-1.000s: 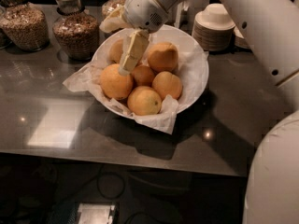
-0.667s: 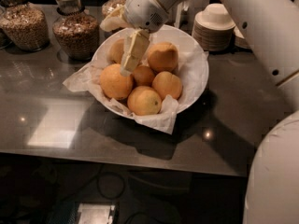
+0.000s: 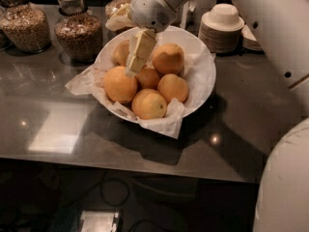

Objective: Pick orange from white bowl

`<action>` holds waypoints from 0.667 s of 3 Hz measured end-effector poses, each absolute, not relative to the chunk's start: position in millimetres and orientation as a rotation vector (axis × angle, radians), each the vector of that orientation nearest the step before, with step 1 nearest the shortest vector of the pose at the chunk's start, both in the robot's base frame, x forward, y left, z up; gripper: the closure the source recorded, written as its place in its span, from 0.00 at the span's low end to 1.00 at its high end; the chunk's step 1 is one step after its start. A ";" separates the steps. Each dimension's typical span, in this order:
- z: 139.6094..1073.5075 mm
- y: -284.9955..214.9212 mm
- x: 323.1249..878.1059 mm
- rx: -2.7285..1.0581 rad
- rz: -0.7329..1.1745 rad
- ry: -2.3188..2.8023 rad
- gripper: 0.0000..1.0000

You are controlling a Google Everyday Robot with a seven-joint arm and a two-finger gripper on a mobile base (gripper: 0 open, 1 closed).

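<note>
Claw (image 3: 137, 52) is held pointing down over the left half of the white bowl (image 3: 203, 66); it is open. A dark table (image 3: 251, 129) carries everything. The white bowl, lined with crumpled paper, is set near its middle. Glass jars (image 3: 77, 30) are placed behind it at the left, and stacked paper bowls (image 3: 222, 28) at the right. The orange (image 3: 119, 84) lies at the bowl's left side, just under the claw's tip, beside a smaller orange (image 3: 147, 77).
</note>
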State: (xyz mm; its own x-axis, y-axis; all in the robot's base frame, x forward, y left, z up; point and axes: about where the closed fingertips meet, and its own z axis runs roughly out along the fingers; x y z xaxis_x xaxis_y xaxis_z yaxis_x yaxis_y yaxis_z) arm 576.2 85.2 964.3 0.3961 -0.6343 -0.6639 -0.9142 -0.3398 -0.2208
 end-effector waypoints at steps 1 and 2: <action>961.4 69.1 592.5 -2.074 0.572 1.403 0.09; 964.3 54.8 606.4 -2.070 0.496 1.460 0.02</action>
State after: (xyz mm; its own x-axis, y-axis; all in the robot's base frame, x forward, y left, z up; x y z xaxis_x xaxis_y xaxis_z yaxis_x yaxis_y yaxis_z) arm 606.4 54.8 964.3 0.3408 -0.7357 -0.5854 -0.9400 -0.2560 -0.2255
